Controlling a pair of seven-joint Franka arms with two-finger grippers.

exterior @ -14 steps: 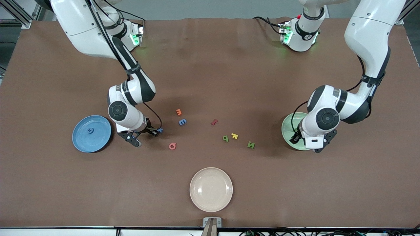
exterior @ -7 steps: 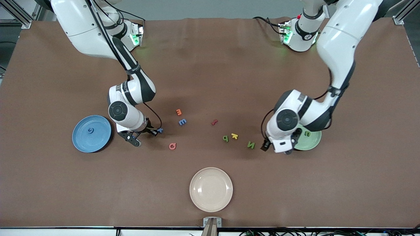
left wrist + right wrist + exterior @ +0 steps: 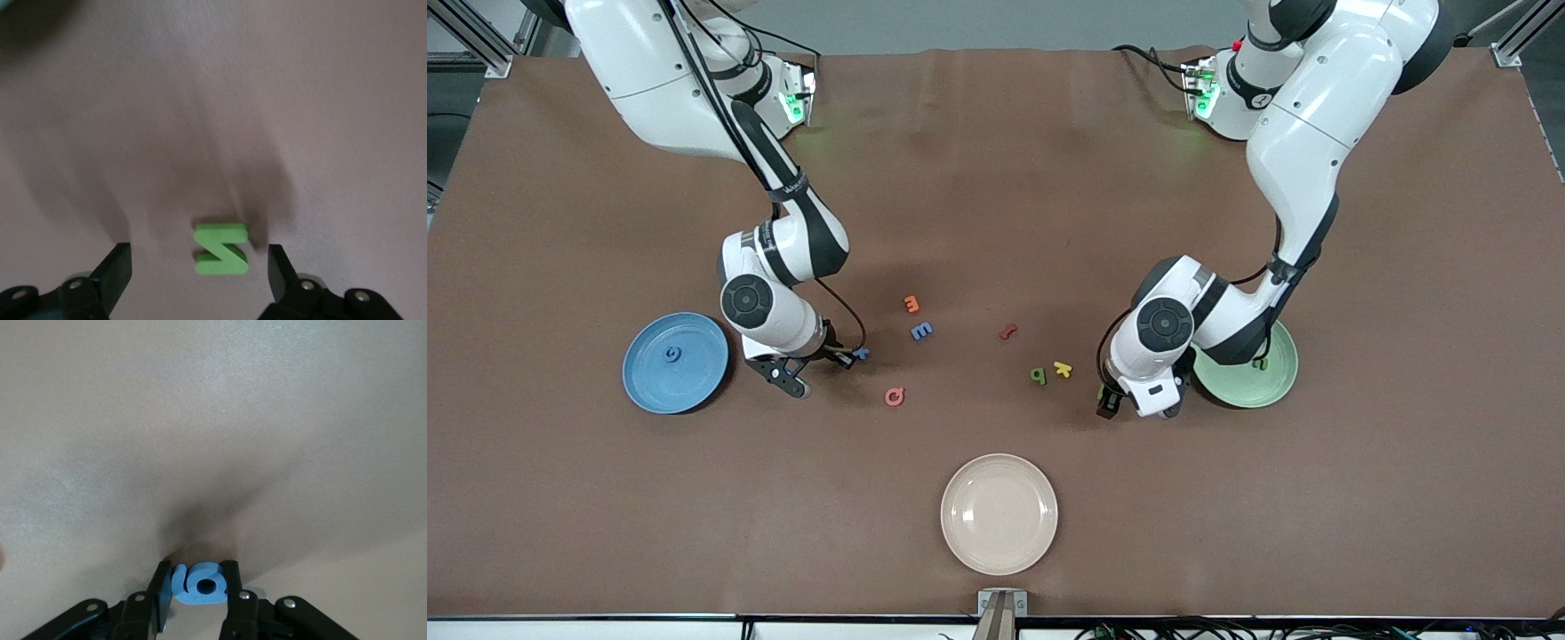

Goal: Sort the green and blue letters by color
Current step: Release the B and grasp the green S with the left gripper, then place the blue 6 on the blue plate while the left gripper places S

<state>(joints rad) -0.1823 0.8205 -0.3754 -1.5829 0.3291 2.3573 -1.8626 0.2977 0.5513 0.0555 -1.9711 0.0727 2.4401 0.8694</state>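
My right gripper (image 3: 852, 356) is shut on a small blue letter (image 3: 861, 353), low at the table beside the blue plate (image 3: 694, 387); the right wrist view shows the letter (image 3: 200, 585) pinched between both fingers. Another blue letter (image 3: 671, 354) lies in the blue plate, and a blue m (image 3: 921, 331) lies on the table. My left gripper (image 3: 1109, 400) is open, low over a green N (image 3: 221, 249) that lies between its fingers and is hidden in the front view. A green letter (image 3: 1260, 363) lies in the green plate (image 3: 1249, 387). A green p (image 3: 1039, 375) lies mid-table.
An orange m (image 3: 911, 304), a red letter (image 3: 1008, 332), a yellow k (image 3: 1063, 368) and a pink Q (image 3: 895, 396) lie among the letters. A beige plate (image 3: 1000, 551) stands nearest the front camera.
My left gripper has left the green plate, where a green letter now lies, and moved down over the green N. The right arm has not moved.
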